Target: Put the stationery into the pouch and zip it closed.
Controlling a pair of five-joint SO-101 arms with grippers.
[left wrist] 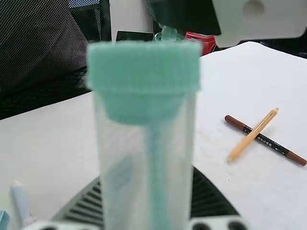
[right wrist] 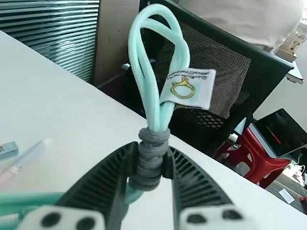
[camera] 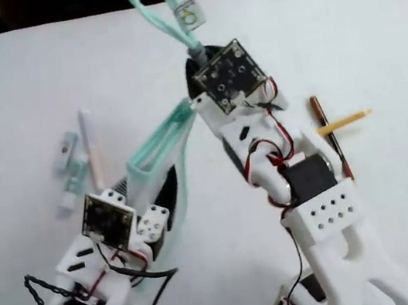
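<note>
A mint and clear pouch point(camera: 159, 154) hangs stretched between my two grippers. My left gripper point(camera: 146, 203) is shut on its near end; in the left wrist view the pouch point(left wrist: 144, 91) stands upright between the ridged fingers point(left wrist: 211, 201). My right gripper point(right wrist: 149, 165) is shut on the grey knot of the pouch's mint pull cord point(right wrist: 152, 72), which carries a white tag point(right wrist: 187, 88); from above this gripper point(camera: 195, 64) sits at the pouch's far end. A brown pen point(camera: 330, 135) and a yellow pencil point(camera: 344, 122) lie crossed on the right. A white pen point(camera: 92, 149) and a small blue item point(camera: 71, 165) lie on the left.
The white table point(camera: 373, 38) has open room at the back and on the far right. Black mesh chairs point(right wrist: 216, 72) stand beyond the table's far edge. The right arm's body point(camera: 313, 197) lies beside the brown pen.
</note>
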